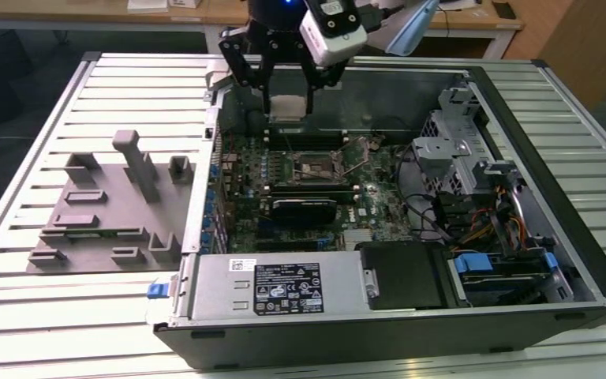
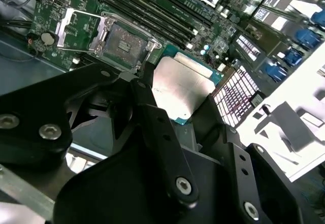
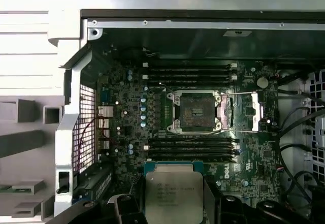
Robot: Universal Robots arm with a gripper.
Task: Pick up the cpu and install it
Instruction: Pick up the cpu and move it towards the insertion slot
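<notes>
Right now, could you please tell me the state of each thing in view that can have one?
cpu, held aloft, not installed.
gripper, shut on the cpu.
cpu socket, empty and uncovered.
socket load frame, swung open.
computer case, lying on its side, open.

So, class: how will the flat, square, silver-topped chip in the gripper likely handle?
Probably stiff: the silver-topped chip lies flat, unbent, in the black gripper. Its smooth metal top looks slippery. Thin, so likely light.
</notes>
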